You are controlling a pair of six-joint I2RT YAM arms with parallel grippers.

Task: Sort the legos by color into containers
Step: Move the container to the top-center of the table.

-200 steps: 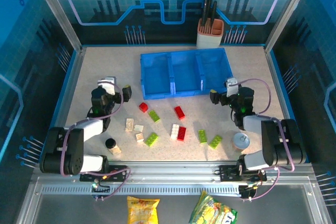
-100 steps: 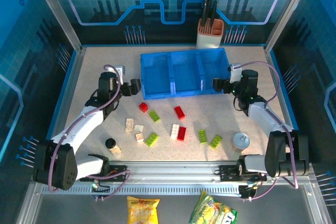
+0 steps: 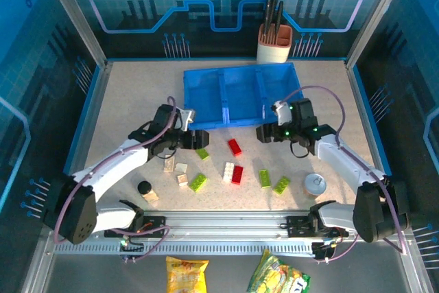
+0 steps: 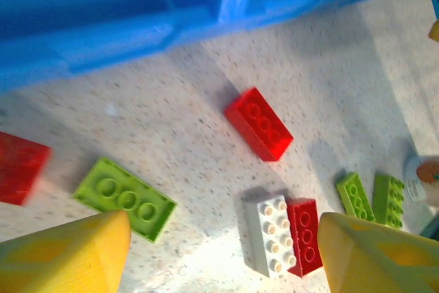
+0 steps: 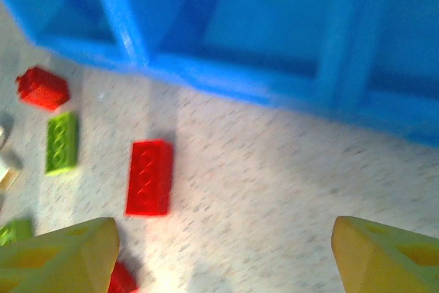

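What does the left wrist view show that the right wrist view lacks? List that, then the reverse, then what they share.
Left wrist view: a white brick touching a red brick, two green bricks at the right, and the edge of a silver disc. Right wrist view: slivers of cream bricks at its left edge. Both: the blue tray, a lone red brick and a flat green brick.

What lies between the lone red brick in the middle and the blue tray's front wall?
Only bare speckled table lies between the red brick and the tray, as both wrist views show.
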